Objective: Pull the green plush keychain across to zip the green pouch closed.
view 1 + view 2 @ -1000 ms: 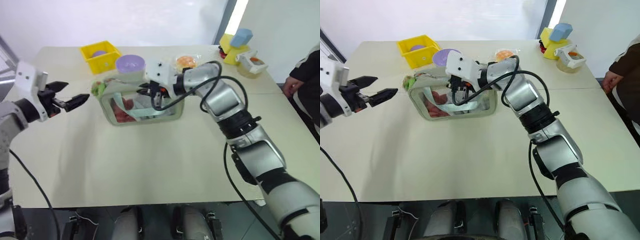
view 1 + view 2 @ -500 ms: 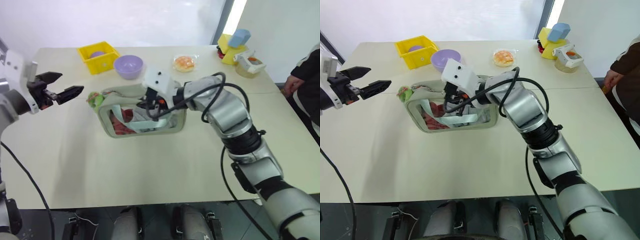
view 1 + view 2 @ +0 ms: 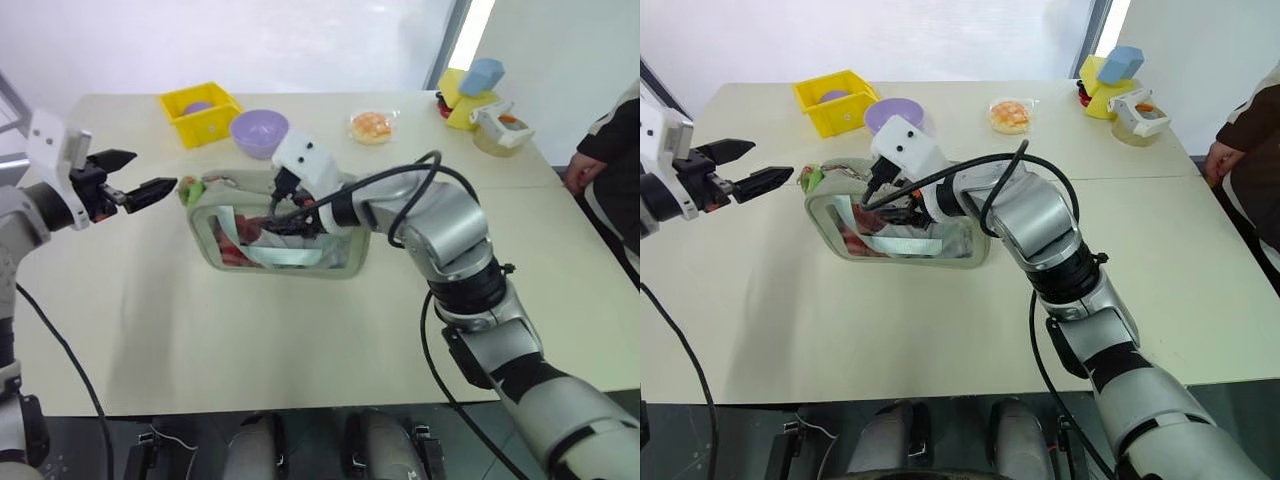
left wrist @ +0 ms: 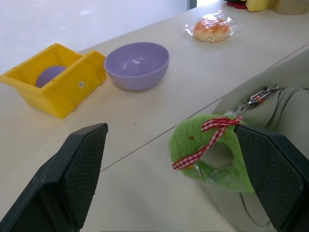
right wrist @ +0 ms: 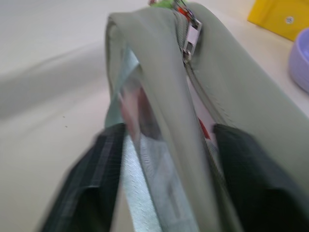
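Green pouch (image 3: 283, 232): stands upright near the middle of the counter (image 3: 300, 340), clear window side facing the near edge, mint strap and red contents visible through it.

Green plush keychain (image 4: 210, 152): fuzzy ring tied with a red checked ribbon, hanging from the zipper pull at the pouch's far-left top corner.

Left gripper (image 3: 135, 190): fingers spread wide, holding nothing, level, tips just left of the keychain; in its wrist view the two fingers (image 4: 72, 174) flank the keychain without touching it.

Right gripper (image 5: 164, 179): over the pouch's top edge, fingers parted on either side of the fabric rim, one at the window side, one at the zipper side; not clamped.

Far left of the counter: yellow bin (image 3: 202, 112), purple bowl (image 3: 259, 132). Farther right: wrapped bun (image 3: 371, 126).
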`<move>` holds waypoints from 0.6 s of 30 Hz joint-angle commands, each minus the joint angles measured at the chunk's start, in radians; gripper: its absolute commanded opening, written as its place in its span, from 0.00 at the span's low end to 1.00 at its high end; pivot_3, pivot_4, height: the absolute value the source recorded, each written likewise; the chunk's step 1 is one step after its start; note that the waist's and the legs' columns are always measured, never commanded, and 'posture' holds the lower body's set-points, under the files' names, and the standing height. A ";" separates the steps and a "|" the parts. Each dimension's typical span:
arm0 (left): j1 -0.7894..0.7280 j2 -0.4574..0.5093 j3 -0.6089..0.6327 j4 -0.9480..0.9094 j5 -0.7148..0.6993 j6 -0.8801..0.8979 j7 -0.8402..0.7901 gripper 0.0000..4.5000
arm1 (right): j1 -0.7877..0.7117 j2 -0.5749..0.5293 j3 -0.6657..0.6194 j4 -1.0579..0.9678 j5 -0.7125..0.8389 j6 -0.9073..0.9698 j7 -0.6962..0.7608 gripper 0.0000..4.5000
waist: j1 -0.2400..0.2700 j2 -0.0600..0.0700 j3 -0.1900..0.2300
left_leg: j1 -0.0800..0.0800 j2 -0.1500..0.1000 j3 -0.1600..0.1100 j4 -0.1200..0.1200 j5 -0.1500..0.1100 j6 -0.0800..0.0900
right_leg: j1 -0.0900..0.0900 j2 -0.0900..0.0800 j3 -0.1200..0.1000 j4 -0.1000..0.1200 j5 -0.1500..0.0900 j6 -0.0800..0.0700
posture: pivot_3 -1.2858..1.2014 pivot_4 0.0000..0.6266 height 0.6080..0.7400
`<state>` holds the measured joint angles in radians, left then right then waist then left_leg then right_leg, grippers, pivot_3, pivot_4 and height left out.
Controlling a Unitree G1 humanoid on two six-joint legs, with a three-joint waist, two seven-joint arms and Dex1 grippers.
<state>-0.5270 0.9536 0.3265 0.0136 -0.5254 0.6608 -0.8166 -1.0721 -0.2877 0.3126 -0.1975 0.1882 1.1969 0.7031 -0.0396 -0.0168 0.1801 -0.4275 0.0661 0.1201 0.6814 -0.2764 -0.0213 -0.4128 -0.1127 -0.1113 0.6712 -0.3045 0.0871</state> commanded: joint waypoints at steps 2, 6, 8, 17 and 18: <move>-0.018 0.044 0.015 0.058 0.049 -0.068 -0.019 1.00 | -0.027 -0.193 -0.102 -0.113 0.050 -0.068 0.096 0.80 | 0.007 0.000 0.000 | 0.000 0.000 0.000 0.000 0.000 0.000 | 0.000 0.000 0.000 0.000 0.000 0.000 | 0.52 0.24 0.99; -0.044 0.053 0.001 0.125 0.079 -0.111 -0.036 1.00 | 0.017 -0.365 -0.114 -0.180 0.119 -0.089 0.211 0.80 | 0.012 0.000 0.000 | 0.000 0.000 0.000 0.000 0.000 0.001 | 0.000 0.000 0.000 -0.002 0.000 0.000 | 0.52 0.24 0.99; -0.072 0.041 -0.016 0.144 0.087 -0.119 -0.041 1.00 | 0.070 -0.396 -0.096 -0.195 0.123 -0.125 0.224 0.80 | 0.013 -0.001 0.000 | 0.000 0.000 0.000 -0.001 0.000 0.001 | 0.000 0.000 0.000 -0.001 0.000 0.000 | 0.52 0.24 0.99; -0.152 0.018 -0.074 0.204 0.115 -0.147 -0.069 1.00 | 0.142 -0.366 -0.050 -0.197 0.119 -0.181 0.187 0.80 | 0.023 -0.001 0.000 | 0.000 0.000 0.003 0.000 0.000 0.001 | -0.001 0.000 0.001 -0.001 0.000 0.000 | 0.52 0.24 0.99; -0.158 0.013 -0.083 0.214 0.120 -0.155 -0.073 1.00 | 0.144 -0.364 -0.048 -0.189 0.115 -0.189 0.185 0.80 | 0.025 -0.001 0.000 | 0.000 0.000 0.003 0.001 0.000 0.001 | -0.001 0.000 0.001 0.000 0.000 0.000 | 0.52 0.24 0.99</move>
<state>-0.6587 0.9587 0.2367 0.2301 -0.4159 0.5320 -0.8837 -0.9149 -0.6525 0.2728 -0.3690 0.2998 1.0311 0.8950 -0.0149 -0.0177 0.1799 -0.4273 0.0663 0.1228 0.6820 -0.2766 -0.0208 -0.4133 -0.1126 -0.1107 0.6707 -0.3044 0.0871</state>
